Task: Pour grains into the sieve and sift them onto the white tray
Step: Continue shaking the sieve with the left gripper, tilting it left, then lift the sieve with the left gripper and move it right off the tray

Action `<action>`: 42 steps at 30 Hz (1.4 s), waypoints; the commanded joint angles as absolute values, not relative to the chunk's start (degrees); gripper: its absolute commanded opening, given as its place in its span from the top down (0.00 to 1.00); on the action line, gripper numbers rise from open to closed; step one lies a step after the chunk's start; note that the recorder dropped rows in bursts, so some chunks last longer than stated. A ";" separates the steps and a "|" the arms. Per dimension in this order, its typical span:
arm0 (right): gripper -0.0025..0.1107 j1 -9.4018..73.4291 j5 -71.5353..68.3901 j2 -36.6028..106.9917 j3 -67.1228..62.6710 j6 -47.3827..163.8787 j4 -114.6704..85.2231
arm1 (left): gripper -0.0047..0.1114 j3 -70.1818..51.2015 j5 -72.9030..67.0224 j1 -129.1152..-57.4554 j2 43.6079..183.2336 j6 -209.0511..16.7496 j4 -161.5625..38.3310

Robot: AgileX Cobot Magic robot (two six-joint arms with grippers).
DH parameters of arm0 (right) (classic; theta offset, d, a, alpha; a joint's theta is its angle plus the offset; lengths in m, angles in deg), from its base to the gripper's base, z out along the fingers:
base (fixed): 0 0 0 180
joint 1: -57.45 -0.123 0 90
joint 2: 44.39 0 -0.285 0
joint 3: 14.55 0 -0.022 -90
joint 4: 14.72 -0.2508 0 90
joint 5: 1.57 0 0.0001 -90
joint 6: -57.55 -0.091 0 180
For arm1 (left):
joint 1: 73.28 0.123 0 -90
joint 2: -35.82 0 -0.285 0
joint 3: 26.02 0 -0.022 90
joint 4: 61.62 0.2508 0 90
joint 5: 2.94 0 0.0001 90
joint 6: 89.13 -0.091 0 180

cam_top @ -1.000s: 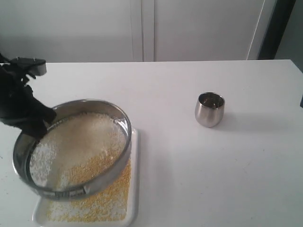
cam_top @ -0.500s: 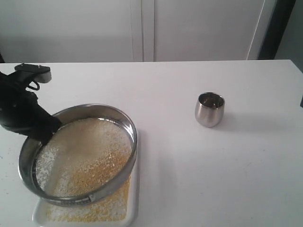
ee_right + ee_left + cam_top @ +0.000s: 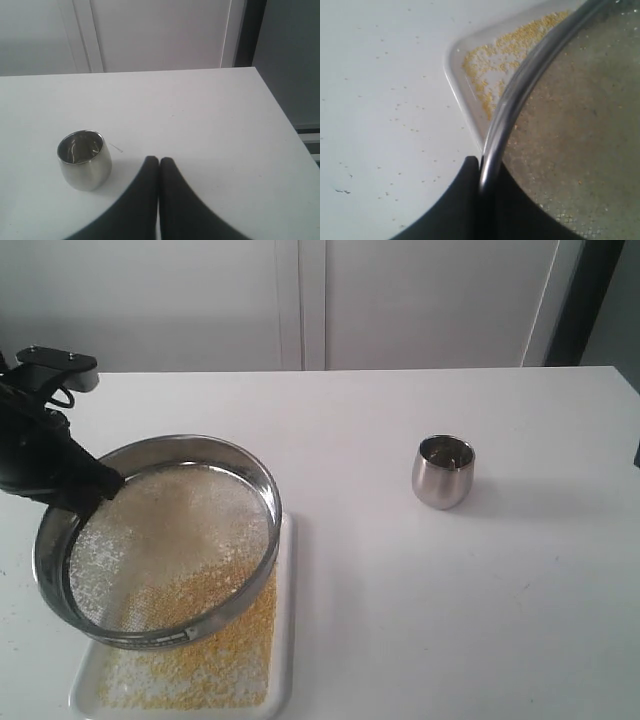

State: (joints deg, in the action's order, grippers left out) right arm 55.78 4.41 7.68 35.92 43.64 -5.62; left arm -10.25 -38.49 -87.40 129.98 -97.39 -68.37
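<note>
On a white desk (image 3: 450,620), the left tool (image 3: 98,488) pinched the rim of a round metal sieve (image 3: 190,450), holding it over a white tray (image 3: 284,660) at the desk's near left corner. Grains (image 3: 190,595) lay on the mesh (whitish ones spread wide, yellow ones nearer the front), and yellow grains covered the tray beneath. The right tool (image 3: 159,172), pressed together and empty, hung near a steel cup (image 3: 442,472) standing in the desk's right half.
</note>
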 commanded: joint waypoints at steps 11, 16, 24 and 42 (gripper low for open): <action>0.98 56.14 4.56 7.49 36.10 43.58 -5.47 | 0.96 -10.52 -36.41 -86.19 129.03 -94.32 -74.96; 0.98 56.14 4.56 7.49 36.10 43.58 -5.47 | 0.96 -11.60 -42.63 -91.31 131.65 -96.30 -64.54; 0.98 56.14 4.42 7.49 36.10 42.09 -5.47 | 0.96 -11.24 -42.82 -88.65 132.21 -106.07 -77.62; 0.98 56.14 4.56 7.49 36.10 41.84 -5.47 | 0.96 -12.18 -43.68 -85.31 132.21 -105.91 -80.96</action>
